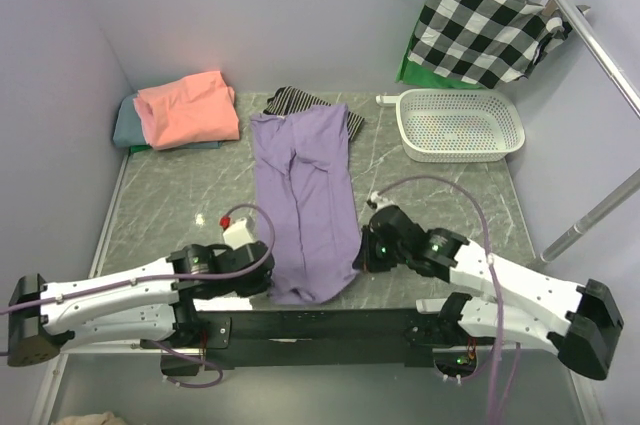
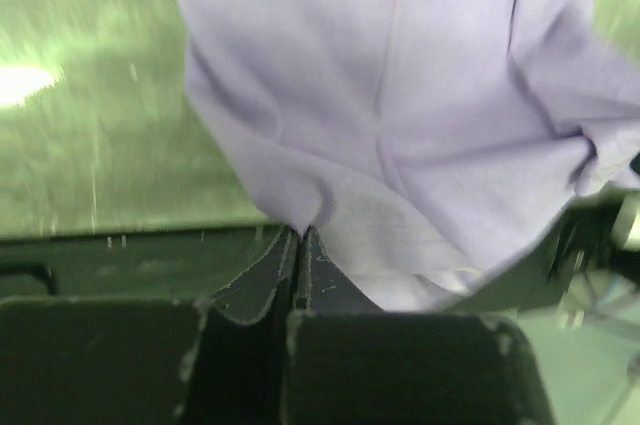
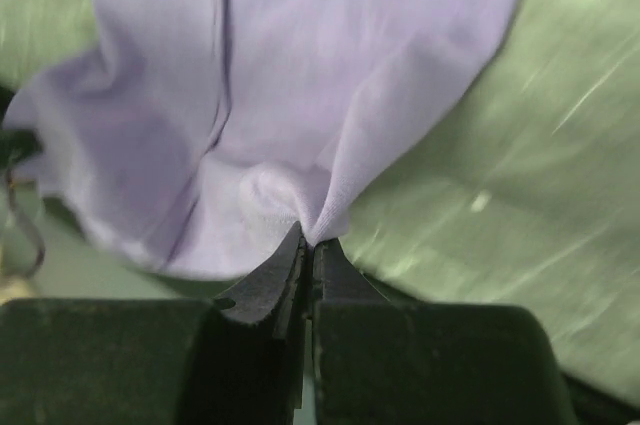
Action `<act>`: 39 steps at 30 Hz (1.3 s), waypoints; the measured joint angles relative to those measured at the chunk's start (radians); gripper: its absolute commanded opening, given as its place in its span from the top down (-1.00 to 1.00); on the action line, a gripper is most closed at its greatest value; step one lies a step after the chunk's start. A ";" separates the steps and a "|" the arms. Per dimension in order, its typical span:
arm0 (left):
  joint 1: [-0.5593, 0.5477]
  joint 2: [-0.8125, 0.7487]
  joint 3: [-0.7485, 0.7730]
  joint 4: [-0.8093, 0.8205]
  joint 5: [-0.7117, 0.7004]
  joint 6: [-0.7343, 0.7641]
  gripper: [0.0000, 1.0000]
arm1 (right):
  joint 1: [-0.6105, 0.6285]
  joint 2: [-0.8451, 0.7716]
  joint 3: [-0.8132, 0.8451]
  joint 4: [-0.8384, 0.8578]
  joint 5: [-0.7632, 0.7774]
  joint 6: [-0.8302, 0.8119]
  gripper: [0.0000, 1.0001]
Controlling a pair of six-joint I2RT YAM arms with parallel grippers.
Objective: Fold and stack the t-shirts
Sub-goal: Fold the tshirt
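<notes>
White arms [image 1: 110, 297], purple cables [image 1: 436, 179], seemingly scuffed black fingers [image 2: 262, 281]

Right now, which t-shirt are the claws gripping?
The lavender-purple t-shirt, laid out mid-table: left claw and right claw each pinch its near edge. The salmon-pink t-shirt and grey-teal t-shirt sit stacked far left.

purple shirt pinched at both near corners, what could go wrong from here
1. The left gripper and right gripper each pinch only a thin bit of the purple shirt; it may slip out.
2. Its far end seems to overlap the striped cloth, which could get dragged along.
</notes>
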 measured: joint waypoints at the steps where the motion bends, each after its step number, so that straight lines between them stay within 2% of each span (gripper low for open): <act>1: 0.018 0.024 0.020 0.000 -0.019 0.007 0.98 | -0.028 0.031 0.019 0.009 0.011 -0.027 1.00; 6: 0.181 0.108 0.053 0.038 -0.089 0.091 0.98 | -0.190 0.157 0.065 0.049 0.031 -0.149 1.00; 8: 0.287 0.134 0.053 0.084 -0.091 0.151 0.98 | -0.238 0.225 0.101 0.059 0.032 -0.195 1.00; 12: 0.455 0.208 0.058 0.209 -0.077 0.275 0.98 | -0.292 0.374 0.214 0.097 0.005 -0.272 1.00; 16: 0.573 0.381 0.111 0.321 -0.036 0.397 0.98 | -0.339 0.535 0.343 0.130 -0.027 -0.334 1.00; 21: 0.654 0.583 0.183 0.429 0.022 0.514 0.98 | -0.373 0.682 0.449 0.137 -0.054 -0.382 1.00; 30: 0.792 0.771 0.352 0.542 0.109 0.686 0.94 | -0.438 0.873 0.621 0.116 -0.073 -0.430 0.98; 31: 0.805 0.782 0.367 0.555 0.118 0.700 0.80 | -0.443 0.889 0.643 0.114 -0.073 -0.434 0.75; 32: 0.814 0.792 0.380 0.565 0.124 0.716 0.34 | -0.446 0.901 0.659 0.114 -0.073 -0.437 0.23; 33: 0.827 0.808 0.399 0.575 0.130 0.729 0.34 | -0.452 0.919 0.684 0.112 -0.072 -0.441 0.62; 34: 0.832 0.815 0.407 0.582 0.132 0.748 0.33 | -0.455 0.929 0.699 0.111 -0.070 -0.439 0.83; 35: 0.840 0.829 0.420 0.592 0.137 0.754 0.02 | -0.458 0.939 0.717 0.112 -0.065 -0.451 0.44; 36: 0.843 0.838 0.426 0.599 0.138 0.760 -0.21 | -0.461 0.942 0.728 0.119 -0.059 -0.455 0.03; 37: 0.846 0.847 0.428 0.609 0.138 0.766 -0.35 | -0.463 0.942 0.731 0.128 -0.048 -0.449 -0.67; 38: 0.849 0.852 0.428 0.613 0.137 0.775 -0.51 | -0.465 0.941 0.732 0.133 -0.036 -0.441 -0.99; 39: 0.850 0.854 0.428 0.612 0.137 0.779 -0.55 | -0.468 0.941 0.737 0.136 -0.021 -0.442 -1.00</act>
